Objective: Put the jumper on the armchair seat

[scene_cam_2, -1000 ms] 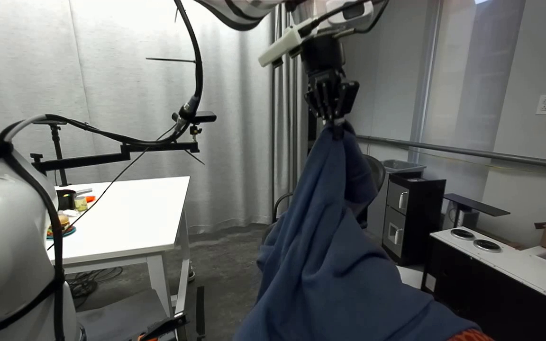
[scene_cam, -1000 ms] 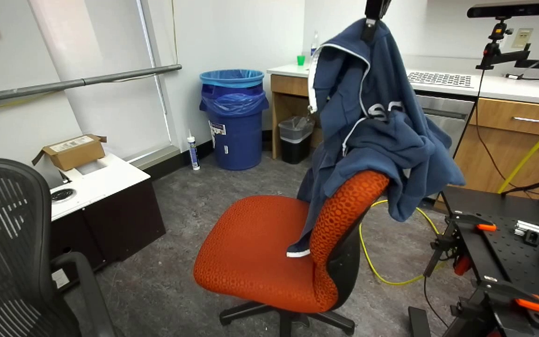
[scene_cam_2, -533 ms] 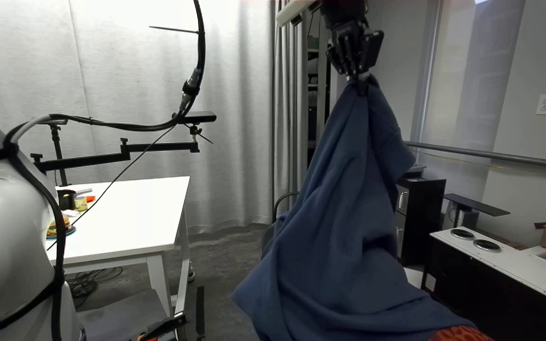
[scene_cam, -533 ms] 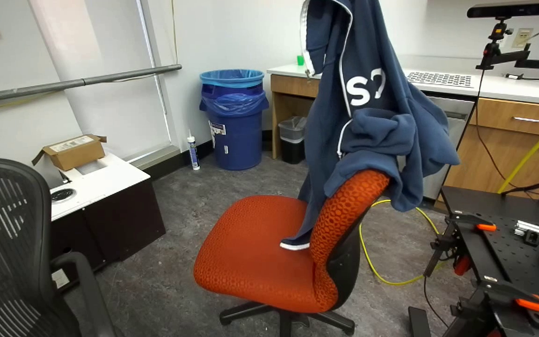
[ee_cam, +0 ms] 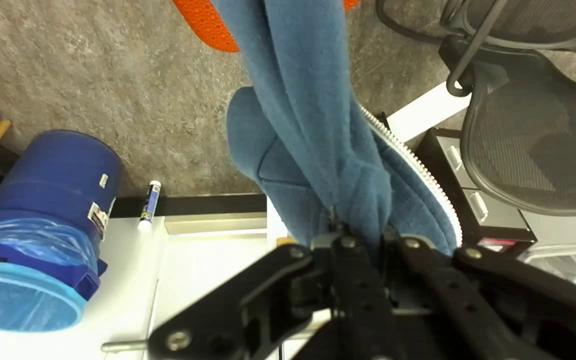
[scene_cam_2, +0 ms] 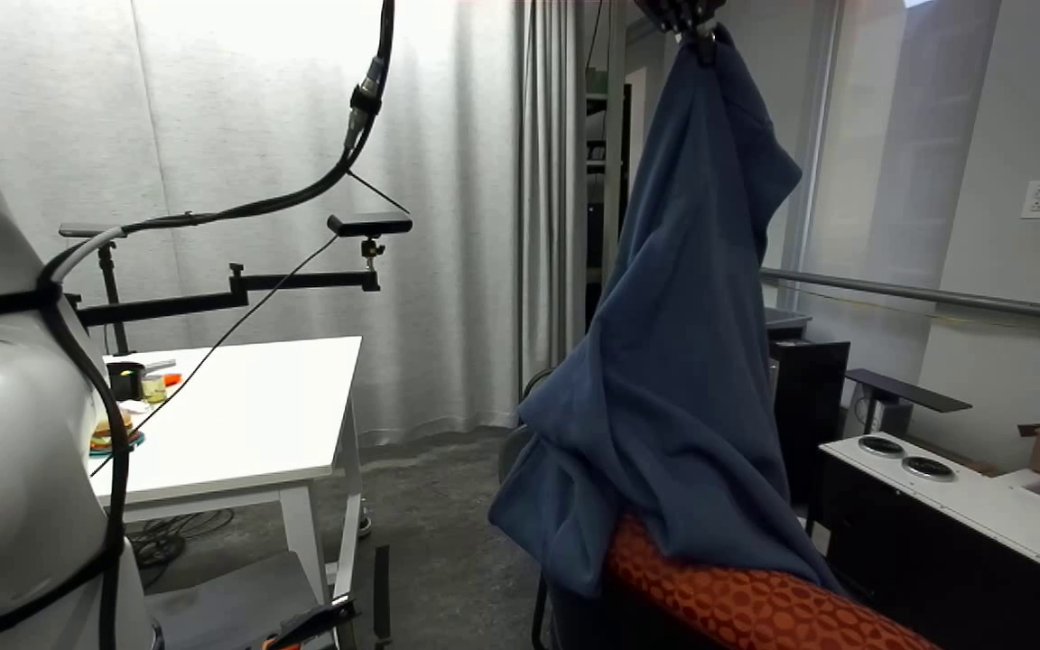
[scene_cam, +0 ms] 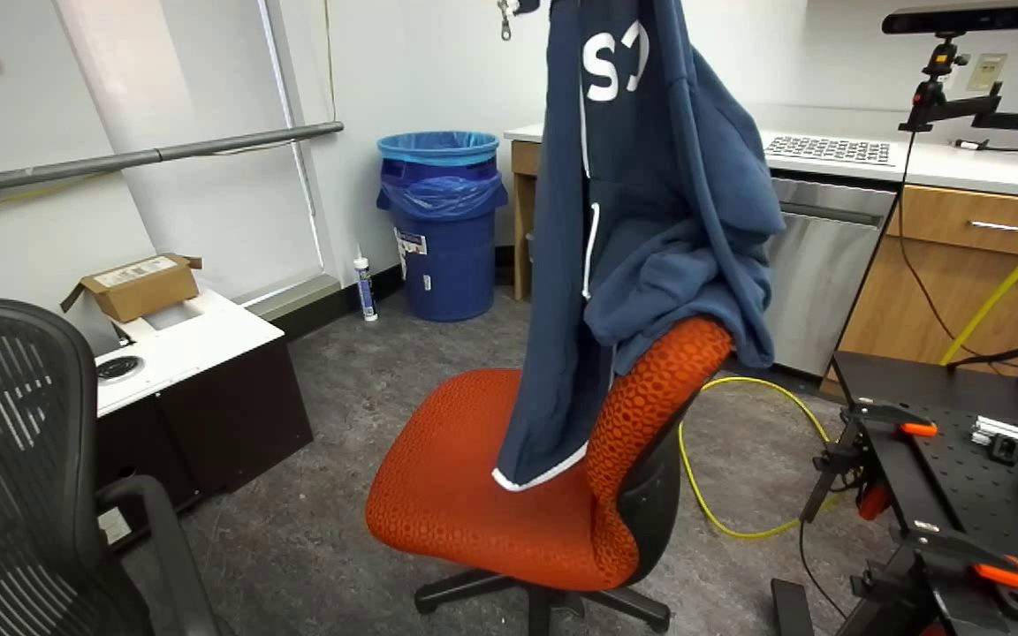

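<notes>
Jumper (scene_cam_2: 673,379) over chair back (scene_cam: 664,380), end effector (ee_cam: 363,239) pinching its bunched top.
Probably soft, floppy, light; best held at that gather, folds may snag.

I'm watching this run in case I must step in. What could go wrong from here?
Part of the jumper drapes over the orange backrest and might snag there instead of settling on the seat. The gripper pinches only a gathered bit up top, so the cloth could slip out if tugged.
</notes>
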You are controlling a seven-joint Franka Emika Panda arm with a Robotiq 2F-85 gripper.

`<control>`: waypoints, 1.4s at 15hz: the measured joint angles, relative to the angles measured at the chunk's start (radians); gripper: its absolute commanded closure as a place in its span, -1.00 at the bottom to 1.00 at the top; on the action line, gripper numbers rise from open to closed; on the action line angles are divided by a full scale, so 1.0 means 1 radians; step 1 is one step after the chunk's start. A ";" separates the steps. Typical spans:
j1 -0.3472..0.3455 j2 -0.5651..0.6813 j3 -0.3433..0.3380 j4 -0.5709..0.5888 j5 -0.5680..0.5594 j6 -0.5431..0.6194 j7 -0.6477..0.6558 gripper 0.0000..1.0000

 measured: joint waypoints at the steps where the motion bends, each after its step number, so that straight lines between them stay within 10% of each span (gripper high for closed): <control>1: 0.005 0.021 0.009 0.046 0.000 -0.008 0.004 0.95; 12: 0.002 0.377 -0.022 0.377 0.026 -0.119 0.003 0.95; 21: -0.027 0.305 -0.033 0.157 0.026 -0.115 -0.023 0.95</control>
